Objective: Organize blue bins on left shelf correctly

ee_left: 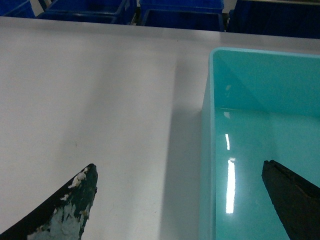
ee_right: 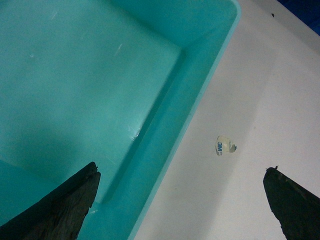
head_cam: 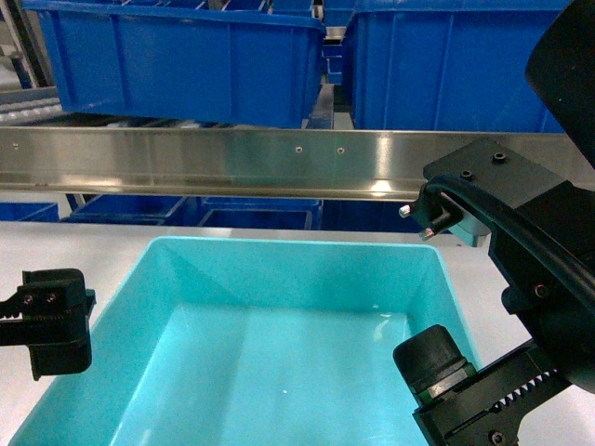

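Note:
A light turquoise blue bin (head_cam: 297, 249) sits empty on the white table, just in front of the left shelf's shiny steel crossbar (head_cam: 232, 163). My left gripper (ee_left: 179, 167) is open and straddles the bin's left wall (ee_left: 207, 150), with one finger over the table and the other inside the bin. On the other side, my right gripper (ee_right: 182, 167) is also open, across the bin's right wall (ee_right: 165, 165), one finger inside and one over the table. Neither gripper has closed on the rim. In the head view the left gripper body (head_cam: 51, 321) hangs beside the bin and the right arm (head_cam: 521, 279) looms over its right corner.
Dark royal-blue bins (head_cam: 186, 56) (head_cam: 446, 65) stand on the shelf level above the crossbar, and more dark blue bins (head_cam: 251, 216) sit below it. A small scrap of tape (ee_right: 225, 145) lies on the white table (ee_left: 90, 90) right of the bin.

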